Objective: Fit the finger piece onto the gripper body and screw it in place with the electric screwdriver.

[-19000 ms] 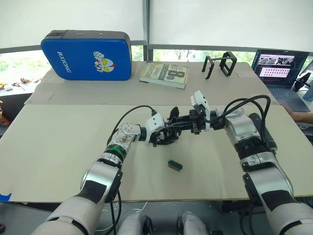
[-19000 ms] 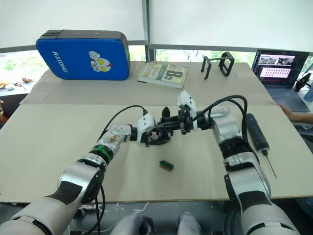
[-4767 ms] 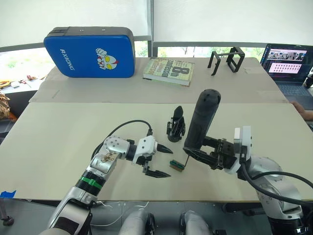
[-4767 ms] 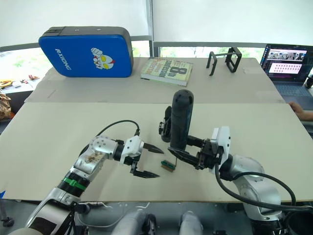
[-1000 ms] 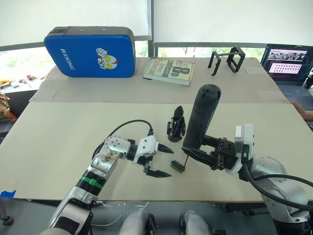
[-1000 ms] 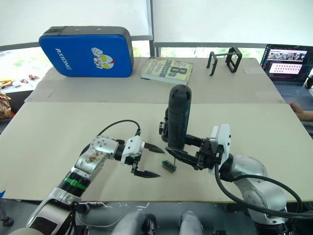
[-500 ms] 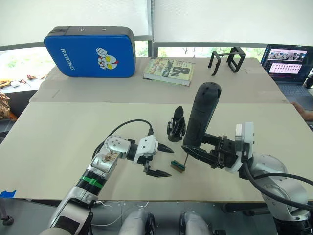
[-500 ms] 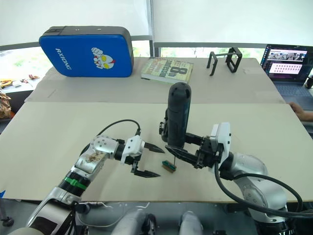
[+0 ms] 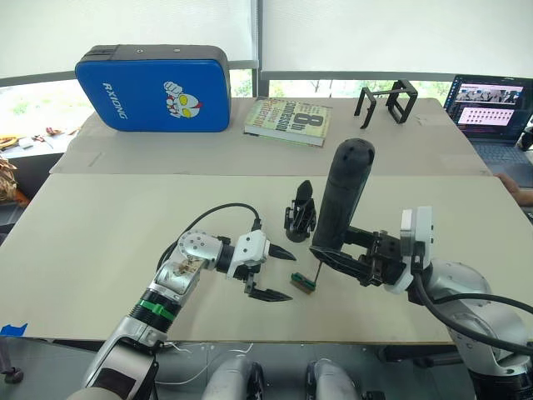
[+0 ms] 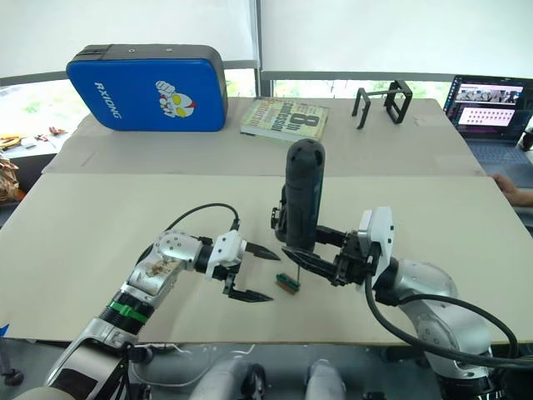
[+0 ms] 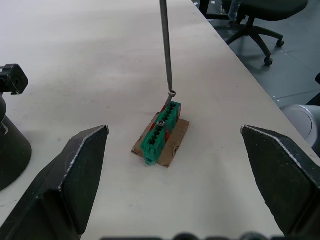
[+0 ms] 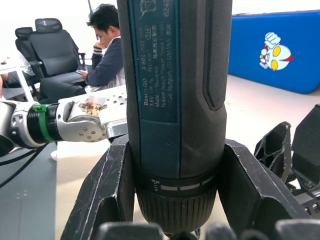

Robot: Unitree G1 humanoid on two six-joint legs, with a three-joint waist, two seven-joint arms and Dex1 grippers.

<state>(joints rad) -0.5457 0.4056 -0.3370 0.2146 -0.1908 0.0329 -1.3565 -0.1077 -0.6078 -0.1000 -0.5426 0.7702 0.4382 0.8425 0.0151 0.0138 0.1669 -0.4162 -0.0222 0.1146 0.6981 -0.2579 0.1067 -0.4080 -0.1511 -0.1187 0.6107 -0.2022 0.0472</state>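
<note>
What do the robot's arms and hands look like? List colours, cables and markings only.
Both arms have glossy silver-grey shells with black joint sections. The left arm carries a green ring on its forearm, and a black cable loops over its wrist; the right arm has thicker black cables. Each wrist ends in a white block. The left hand and right hand each have two black, tapered, pointed fingers.

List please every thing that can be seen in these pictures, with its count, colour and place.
electric screwdriver: 1, black, upright in right gripper, bit on the green block
green block: 1, green on brown, near table edge
gripper body: 1, black, mid-table behind the block
case: 1, blue, far left
book: 1, far middle
wire stand: 1, black, far right
laptop: 1, far right
person: 1, seated, beyond the table
left gripper: 1, black, open beside block
right gripper: 1, black, clamping screwdriver
</note>
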